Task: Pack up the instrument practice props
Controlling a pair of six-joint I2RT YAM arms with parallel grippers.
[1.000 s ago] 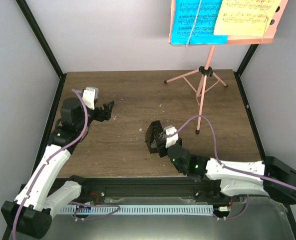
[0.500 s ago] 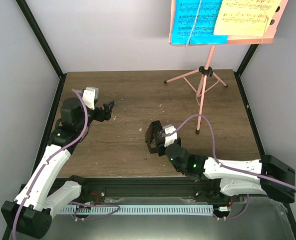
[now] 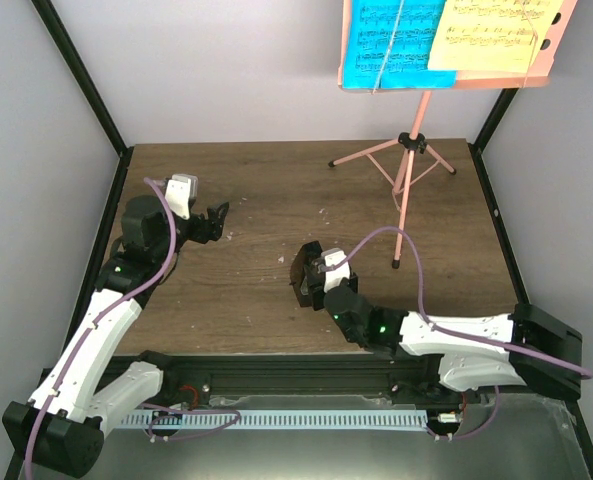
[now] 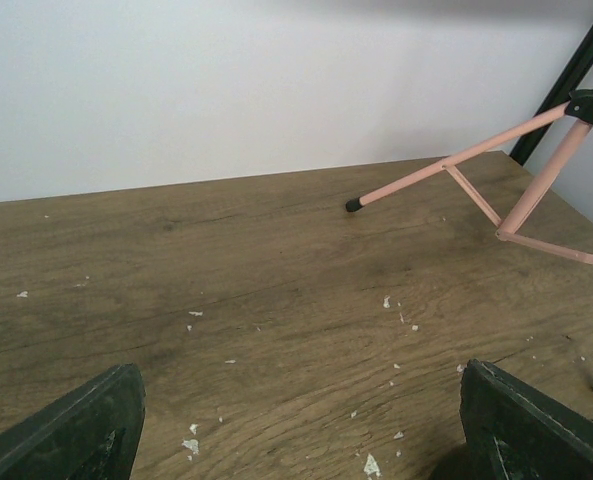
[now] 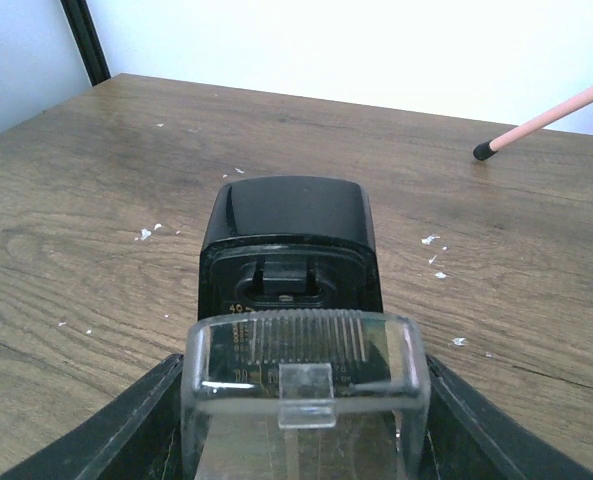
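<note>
Right gripper [image 3: 313, 279] is clamped on both sides of the black metronome [image 5: 288, 235], low at the table's [image 3: 266, 190] front centre. Left gripper [image 3: 216, 218] hangs wide open, holding nothing, over the left side. Pink music stand [image 3: 416, 115] stands far right, carrying the cyan [image 3: 391, 40] and yellow [image 3: 496, 30] sheets.

1. Top view: cannot see upper part of music stand desk [image 3: 446, 82], cyan page [image 3: 391, 40] or yellow page [image 3: 496, 35]; cropped by top edge. Printed notes too small to read.
2. Top view: cannot see most of metronome [image 3: 300, 266]; covered by right gripper [image 3: 314, 274].
3. Left wrist view: see only stand legs [image 4: 536, 185] and hub; rest cropped at right edge. See only finger ends of left gripper [image 4: 301, 420]; cropped at bottom edge.
4. Right wrist view: cannot see metronome base behind clear ribbed piece [image 5: 306, 385]. Could not read print on black face. Right fingers cropped at bottom.
</note>
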